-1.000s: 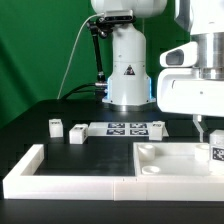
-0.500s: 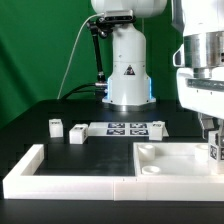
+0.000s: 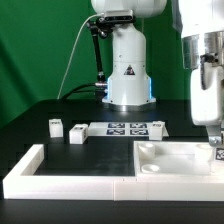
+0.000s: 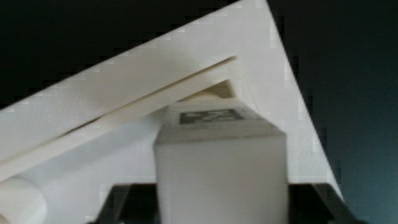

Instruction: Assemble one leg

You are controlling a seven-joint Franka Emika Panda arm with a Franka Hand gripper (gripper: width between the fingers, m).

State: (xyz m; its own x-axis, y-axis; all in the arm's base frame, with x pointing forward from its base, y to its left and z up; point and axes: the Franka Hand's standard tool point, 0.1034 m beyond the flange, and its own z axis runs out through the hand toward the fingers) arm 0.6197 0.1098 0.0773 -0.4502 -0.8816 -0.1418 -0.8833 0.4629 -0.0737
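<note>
White plastic fills my wrist view: the leg (image 4: 221, 160), tag on its side, is pinched in my end effector (image 3: 217, 146) over the square panel (image 3: 170, 157) at the exterior view's right edge. I judge I'm seating it; next comes letting go of it.

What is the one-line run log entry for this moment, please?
gripper: low at panel corner | leg: between fingers, grip unclear | three blocks: loose on table

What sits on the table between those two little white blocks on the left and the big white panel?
Exterior view: between the blocks and the panel lies the marker board; otherwise only bare black table.
</note>
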